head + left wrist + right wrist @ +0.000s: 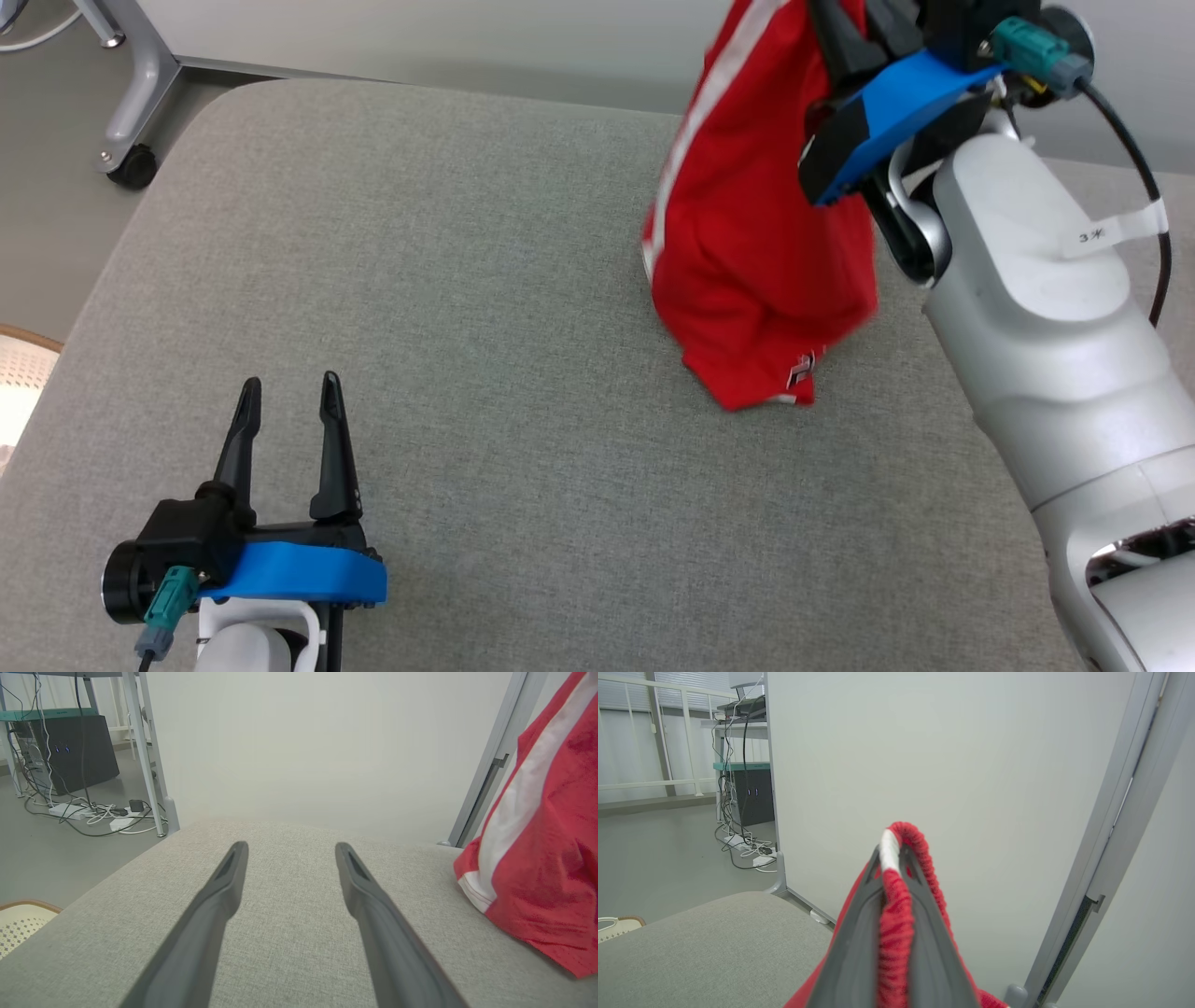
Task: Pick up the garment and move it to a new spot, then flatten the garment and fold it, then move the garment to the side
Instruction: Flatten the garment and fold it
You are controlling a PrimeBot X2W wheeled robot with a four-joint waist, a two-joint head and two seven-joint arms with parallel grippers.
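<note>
The red garment [756, 252], judged light, soft and limp, is being held over the desk's [467, 373] far right edge by its ribbed band, clamped in the right hand [894, 858], while the left hand [289, 383] is being held apart near the front left corner.

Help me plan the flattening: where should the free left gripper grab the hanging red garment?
Probably the bottom hem, approached from the robot's left with the open left gripper. The garment hangs from the right gripper, so its low edge, near the grey surface, is free to pull out.
</note>
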